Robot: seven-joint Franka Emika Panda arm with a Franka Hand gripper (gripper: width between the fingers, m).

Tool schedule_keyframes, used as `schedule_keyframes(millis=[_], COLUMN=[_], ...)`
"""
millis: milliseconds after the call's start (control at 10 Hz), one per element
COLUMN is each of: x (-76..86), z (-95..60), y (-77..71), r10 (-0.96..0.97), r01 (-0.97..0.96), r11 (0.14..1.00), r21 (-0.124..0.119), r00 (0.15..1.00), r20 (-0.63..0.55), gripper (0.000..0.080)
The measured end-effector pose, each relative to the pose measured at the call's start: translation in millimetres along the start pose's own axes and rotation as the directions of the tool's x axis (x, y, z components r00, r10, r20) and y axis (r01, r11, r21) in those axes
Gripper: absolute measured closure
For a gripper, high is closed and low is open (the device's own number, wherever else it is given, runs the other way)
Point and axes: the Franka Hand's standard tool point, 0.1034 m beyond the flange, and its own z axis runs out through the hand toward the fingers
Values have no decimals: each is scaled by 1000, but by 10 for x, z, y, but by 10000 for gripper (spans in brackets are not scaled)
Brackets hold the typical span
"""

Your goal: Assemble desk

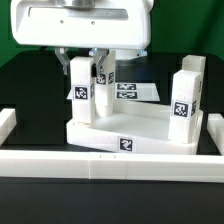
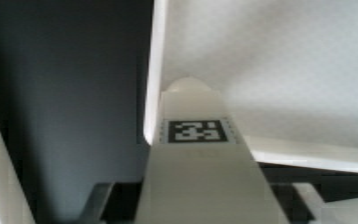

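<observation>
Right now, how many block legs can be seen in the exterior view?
4. One leg stands upright at the tabletop's back corner on the exterior view's left, beside the tool. Another stands in front of it, under the tool, and two stand at the exterior view's right. Others may be hidden.

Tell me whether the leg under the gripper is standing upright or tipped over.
Upright. The leg stands on end on the tabletop, tag facing forward, with the gripper at its top.

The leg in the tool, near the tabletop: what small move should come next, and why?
Probably lower the leg gently and keep turning it into the tabletop. The tool is closing on it, and it stands upright at the tabletop's corner on the exterior view's left. Two other legs already stand on the right. Whether it is fully seated cannot be seen.
</observation>
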Motion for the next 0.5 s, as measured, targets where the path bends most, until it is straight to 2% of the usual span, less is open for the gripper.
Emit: schedule_keyframes(millis=[100, 300, 500], x=[0, 0, 6], z=[0, 3, 6], y=[0, 2, 30], r10=[10, 164, 401], r01=[-10, -164, -401], r11=[1000, 986, 916], r21=[0, 1, 12], r00=[1000, 986, 916], r20=[0, 1, 6], gripper=[511, 511, 511])
